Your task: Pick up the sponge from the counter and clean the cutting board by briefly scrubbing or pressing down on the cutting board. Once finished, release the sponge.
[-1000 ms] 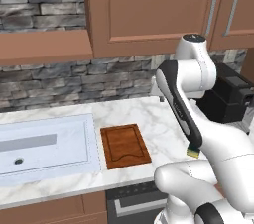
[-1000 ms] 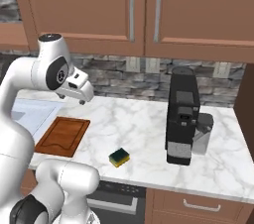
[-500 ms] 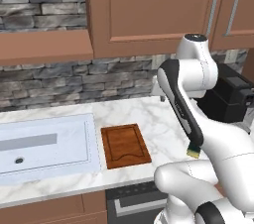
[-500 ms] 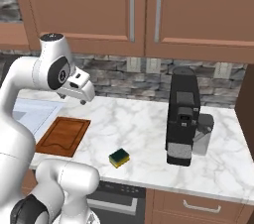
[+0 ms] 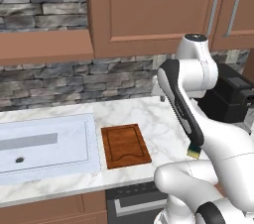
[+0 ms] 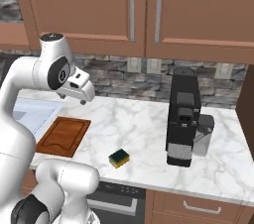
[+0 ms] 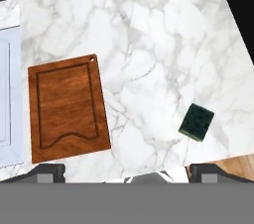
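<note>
Claw [image 6: 83, 94] of the white arm is hanging high above the white marble counter with grey veining [image 6: 149, 134], its two dark fingertips [image 7: 47, 172] standing spread as wide as they go and gripping nothing. In the hand view the tips are rising at the bottom corners, with the bare marble lying between them far below.

Down on the counter, the small rectangular sponge with a yellow body and a dark green scrub layer [image 6: 119, 158] is sitting green side up near the front edge, touching nothing. In the hand view the sponge [image 7: 196, 122] is showing as a dark green block close to the front edge, well apart from the board.

Further toward the sink end, the flat reddish-brown wooden cutting board with a groove around its edge [image 6: 63, 136] is lying flat, with one short side near the front edge. The cutting board [image 7: 68, 108] is sitting just beside the pale blue-white sink basin [image 5: 44, 143], a narrow strip of marble running between them. A small hole is showing in one far corner of the board.

A tall black coffee machine [image 6: 182, 116] is standing upright toward the other end of the counter, apart from the sponge. Brown wooden wall cabinets [image 6: 149, 10] are hanging above a grey stone backsplash [image 5: 74, 82].
</note>
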### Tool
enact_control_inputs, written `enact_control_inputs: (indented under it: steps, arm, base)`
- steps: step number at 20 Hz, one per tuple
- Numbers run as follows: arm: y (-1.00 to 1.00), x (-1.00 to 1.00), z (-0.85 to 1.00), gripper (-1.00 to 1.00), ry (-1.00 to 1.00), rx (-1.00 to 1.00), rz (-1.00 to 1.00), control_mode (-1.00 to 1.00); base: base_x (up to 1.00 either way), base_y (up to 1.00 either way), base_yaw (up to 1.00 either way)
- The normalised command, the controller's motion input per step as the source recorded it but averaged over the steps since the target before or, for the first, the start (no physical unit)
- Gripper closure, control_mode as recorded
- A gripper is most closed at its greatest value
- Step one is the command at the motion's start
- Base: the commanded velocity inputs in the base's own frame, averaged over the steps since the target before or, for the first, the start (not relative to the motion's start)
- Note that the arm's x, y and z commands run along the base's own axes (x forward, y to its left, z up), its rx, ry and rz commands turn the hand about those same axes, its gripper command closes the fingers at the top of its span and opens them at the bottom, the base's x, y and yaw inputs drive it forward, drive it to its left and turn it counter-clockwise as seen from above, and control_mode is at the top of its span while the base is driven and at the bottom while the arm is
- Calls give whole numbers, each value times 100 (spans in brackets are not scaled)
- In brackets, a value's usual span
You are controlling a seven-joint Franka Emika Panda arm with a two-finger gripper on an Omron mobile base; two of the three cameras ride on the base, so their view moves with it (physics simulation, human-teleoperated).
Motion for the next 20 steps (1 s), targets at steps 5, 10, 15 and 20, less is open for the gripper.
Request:
enact_control_inputs:
  steps: [5,10,15,20]
  arm:
    - [-3,6,-22,-100,12,0,1,-100]
    - [-17,-3,-81,-100,30,0,0,-100]
    - [-36,-13,-79,-100,28,0,-4,-100]
    - [-59,-7,-49,-100,4,7,-2,-100]
  base:
    - [12,0,1]
    - [0,0,0]
    - [0,0,0]
    - [0,0,0]
